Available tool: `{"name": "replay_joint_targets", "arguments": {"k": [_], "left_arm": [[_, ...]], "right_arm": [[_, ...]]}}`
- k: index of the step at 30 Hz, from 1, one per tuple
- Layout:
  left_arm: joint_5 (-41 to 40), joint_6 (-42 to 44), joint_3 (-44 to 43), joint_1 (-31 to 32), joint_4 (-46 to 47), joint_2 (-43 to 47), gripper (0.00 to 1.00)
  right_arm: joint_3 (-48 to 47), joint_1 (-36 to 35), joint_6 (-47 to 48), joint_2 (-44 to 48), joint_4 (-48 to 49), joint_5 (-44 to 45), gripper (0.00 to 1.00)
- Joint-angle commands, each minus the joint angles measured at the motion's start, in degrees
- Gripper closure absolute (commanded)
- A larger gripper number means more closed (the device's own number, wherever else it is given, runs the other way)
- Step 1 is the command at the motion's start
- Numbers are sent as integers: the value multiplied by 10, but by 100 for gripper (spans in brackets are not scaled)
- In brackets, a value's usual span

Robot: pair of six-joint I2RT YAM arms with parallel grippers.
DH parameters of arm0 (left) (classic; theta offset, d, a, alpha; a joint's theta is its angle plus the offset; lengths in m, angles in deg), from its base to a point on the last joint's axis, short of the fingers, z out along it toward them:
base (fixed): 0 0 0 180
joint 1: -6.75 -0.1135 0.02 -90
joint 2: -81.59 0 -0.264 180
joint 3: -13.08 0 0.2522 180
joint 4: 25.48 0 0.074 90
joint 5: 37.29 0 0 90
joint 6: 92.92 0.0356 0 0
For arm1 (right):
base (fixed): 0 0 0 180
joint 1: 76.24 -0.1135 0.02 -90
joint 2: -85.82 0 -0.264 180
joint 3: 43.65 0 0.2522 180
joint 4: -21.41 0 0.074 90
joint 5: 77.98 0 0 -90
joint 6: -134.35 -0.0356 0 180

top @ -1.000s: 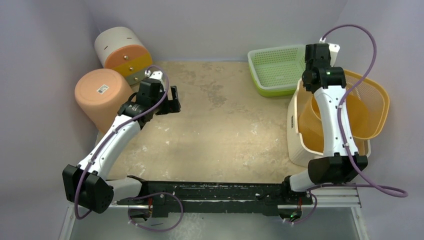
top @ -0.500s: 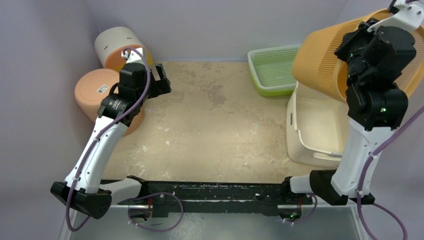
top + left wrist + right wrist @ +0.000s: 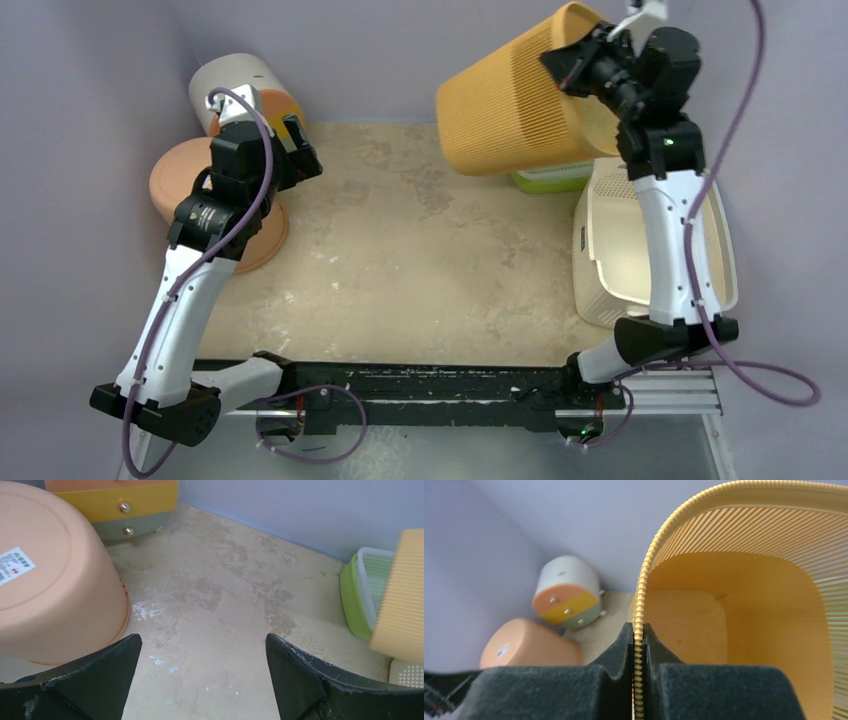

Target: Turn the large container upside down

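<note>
A cream rectangular tub stands at the right edge of the table with its opening facing up, partly behind my right arm. My right gripper [image 3: 575,60] is high at the back right, shut on the ribbed rim of the large container, a tall yellow-orange bin [image 3: 510,95], held in the air on its side. In the right wrist view the gripper [image 3: 638,630] has that rim pinched between its fingers, and the bin's inside [image 3: 734,630] fills the right half. My left gripper [image 3: 300,150] hangs open and empty at the far left; its view shows the left gripper [image 3: 202,642] over bare table.
An upturned peach tub [image 3: 175,180] [image 3: 50,595] and a round drawer unit [image 3: 235,85] stand at the back left. A green basket [image 3: 545,180] [image 3: 357,600] sits at the back, under the lifted bin. Walls close in the left, back and right.
My right arm has lifted the yellow-orange bin out of the cream tub and swung it up and to the left. My left arm has drawn back toward the peach tub.
</note>
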Motion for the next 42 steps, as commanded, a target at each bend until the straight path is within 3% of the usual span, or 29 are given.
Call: {"name": "replay_joint_targets", "arguments": {"k": [1, 9, 14, 19, 24, 30, 33, 42], "left_arm": [[-63, -4, -53, 0, -11, 22, 9], [-92, 0, -98, 1, -27, 26, 9], [-98, 4, -133, 0, -44, 18, 9], [-101, 10, -169, 0, -66, 5, 9], [-102, 18, -211, 0, -94, -18, 9], [-94, 19, -223, 1, -91, -38, 9], [-85, 16, -222, 1, -90, -48, 9], [-80, 13, -208, 0, -77, -47, 9]], "right_arm": [[3, -81, -33, -1, 197, -76, 100], [181, -159, -200, -60, 477, -114, 100], [243, -212, -293, -126, 632, -117, 100], [347, -221, -503, -201, 915, -121, 100], [379, -229, -619, -265, 1081, -98, 100], [388, -246, -812, -381, 1316, -5, 100], [410, -247, -852, -401, 1348, -2, 100], [601, -194, -796, -346, 1305, -61, 100]]}}
